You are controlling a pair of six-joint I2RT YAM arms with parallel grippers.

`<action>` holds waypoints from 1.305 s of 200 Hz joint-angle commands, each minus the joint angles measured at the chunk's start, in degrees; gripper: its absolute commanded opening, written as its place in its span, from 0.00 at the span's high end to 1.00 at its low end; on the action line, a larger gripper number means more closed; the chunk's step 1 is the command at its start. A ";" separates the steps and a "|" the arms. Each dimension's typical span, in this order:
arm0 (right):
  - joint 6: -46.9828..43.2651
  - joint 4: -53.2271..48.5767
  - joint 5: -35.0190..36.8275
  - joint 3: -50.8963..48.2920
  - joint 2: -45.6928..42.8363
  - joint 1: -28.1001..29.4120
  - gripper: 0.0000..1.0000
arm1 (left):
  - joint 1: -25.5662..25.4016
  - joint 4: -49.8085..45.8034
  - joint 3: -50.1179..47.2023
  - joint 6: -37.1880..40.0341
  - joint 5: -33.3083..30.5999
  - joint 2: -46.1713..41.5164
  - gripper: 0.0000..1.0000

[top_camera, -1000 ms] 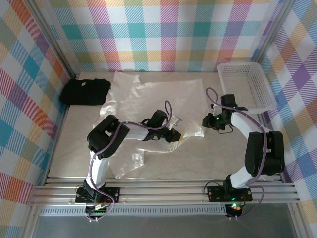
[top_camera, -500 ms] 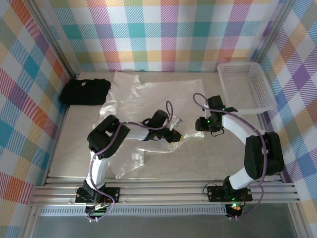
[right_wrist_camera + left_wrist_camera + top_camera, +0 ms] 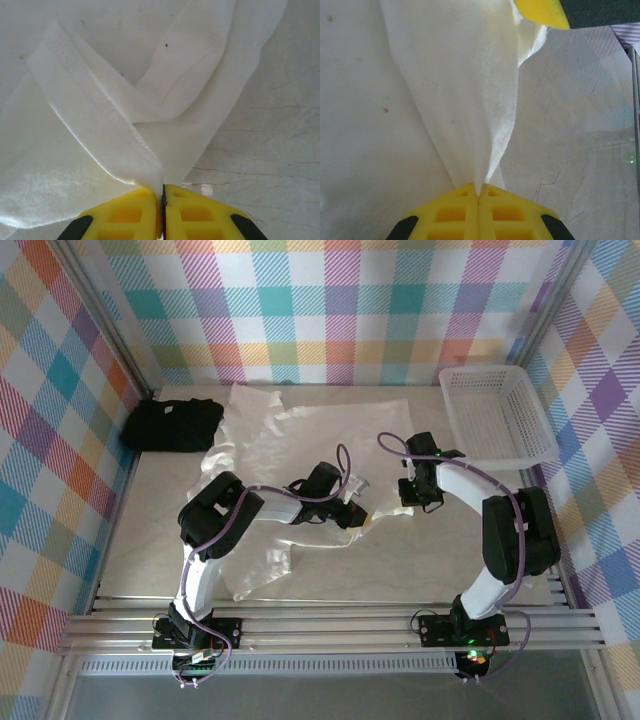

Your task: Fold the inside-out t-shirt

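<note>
Left pincer (image 3: pixel 479 194) and right pincer (image 3: pixel 163 192) both clenched on the inside-out t-shirt (image 3: pixel 300 430), crumpled on the tabletop (image 3: pixel 140 540). Bites look thin — pulling apart could slip an edge out, or drag layers into a bunch.

place: robot lab test cell, def not somebody's home
table (image 3: pixel 400 560): pale marble-look top, pastel plaid walls (image 3: pixel 330 310) boxing it in on three sides
table's near edge: aluminium rails (image 3: pixel 330 630) with left arm (image 3: pixel 215 512) and right arm (image 3: pixel 515 540) bolted on
table's back corners: bare metal frame posts (image 3: pixel 108 320)
</note>
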 commanded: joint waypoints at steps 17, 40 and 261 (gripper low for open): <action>-2.71 -1.94 -15.37 0.56 -6.22 -4.12 0.96 | -0.42 -0.42 0.96 1.11 1.10 0.30 1.00; -2.28 -0.31 -29.58 -1.04 -10.46 -6.74 0.98 | -0.45 -0.51 0.87 1.29 0.87 0.21 1.00; -1.09 -5.85 -12.23 -1.84 -14.71 -10.94 1.00 | 1.18 4.22 -3.70 -4.66 2.28 -10.49 0.54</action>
